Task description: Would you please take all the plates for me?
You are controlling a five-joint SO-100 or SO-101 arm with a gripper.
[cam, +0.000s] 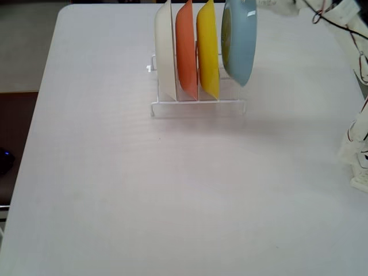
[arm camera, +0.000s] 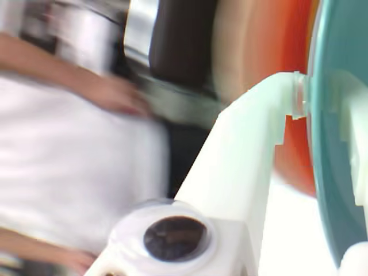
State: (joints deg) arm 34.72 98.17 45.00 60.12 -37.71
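Observation:
Three plates stand on edge in the white wire rack in the fixed view: cream-white, orange and yellow. The light blue plate hangs at the rack's right end, raised a little above the others and slightly tilted. My gripper is shut on its top rim at the upper edge of the fixed view. In the wrist view the white fingers pinch the blue plate at my gripper. The orange plate and cream plate show blurred behind.
The rack sits at the far middle of a white table. My arm's white links and cables run along the right edge. In the wrist view a person in a white shirt is blurred beyond the table.

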